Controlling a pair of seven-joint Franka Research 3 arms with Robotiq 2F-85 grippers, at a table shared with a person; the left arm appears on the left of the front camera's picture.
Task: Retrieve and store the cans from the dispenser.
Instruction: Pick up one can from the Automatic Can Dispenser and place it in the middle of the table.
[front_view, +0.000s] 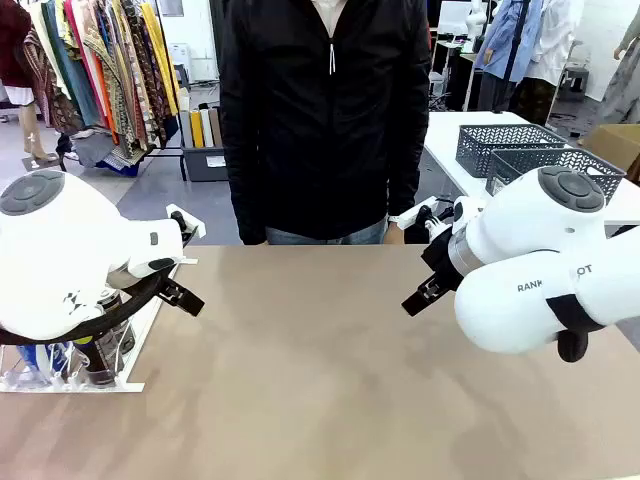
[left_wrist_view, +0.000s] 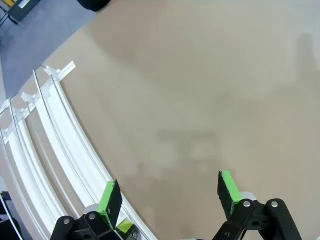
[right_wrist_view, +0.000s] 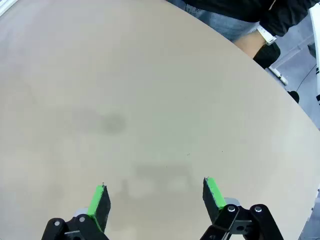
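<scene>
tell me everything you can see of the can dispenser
The dispenser is a flat white and clear plastic rack lying on the table at the robot's left. Thin rails split it into parallel lanes, bare at the far end in the left wrist view. At its front end, behind clear stops, stand cans, one dark and one blue at least. The left arm hides much of it.

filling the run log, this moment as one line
left gripper: fingers open, empty, at dispenser edge | right gripper: fingers open, empty, over table | cans: in dispenser
</scene>
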